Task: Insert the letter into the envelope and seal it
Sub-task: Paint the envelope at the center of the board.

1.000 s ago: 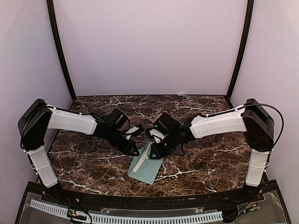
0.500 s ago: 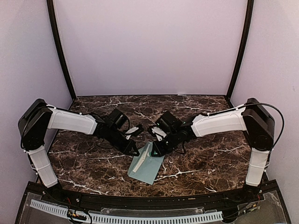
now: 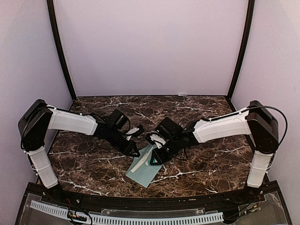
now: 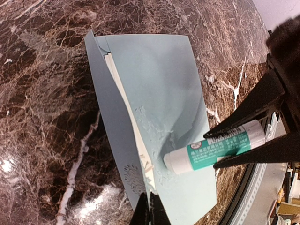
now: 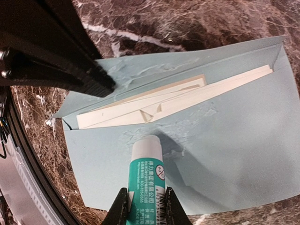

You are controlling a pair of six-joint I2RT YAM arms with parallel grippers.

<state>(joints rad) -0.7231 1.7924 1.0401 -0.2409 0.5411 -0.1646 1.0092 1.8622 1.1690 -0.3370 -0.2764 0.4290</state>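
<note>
Most of the cream folded paper letter (image 5: 154,105) is hidden inside the pale teal paper envelope (image 5: 225,154). Only a long strip of its edge shows at the envelope's open mouth, and no border or ruling can be made out on it. From above, the two grippers cover the envelope's far end, and the letter reads only as a pale sliver. The print on the white-and-teal glue stick (image 5: 146,171) is too small to read, and its lower body is cut off in the right wrist view.

The envelope lies flat on a dark brown marble-patterned table (image 3: 211,159) with its flap folded out, and the table's front edge is near it. Pale lilac walls (image 3: 150,47) and two black upright posts (image 3: 60,51) stand beyond the envelope. Rough, wet-looking patches mark the envelope beside its mouth.

The left gripper (image 3: 135,152) reaches in at the envelope's left. Its fingers are pressed together with the edge of the flap between them. The right gripper (image 5: 145,199), at the envelope's right, pinches the glue stick, whose white tip sits against the envelope's face just beside the mouth.
</note>
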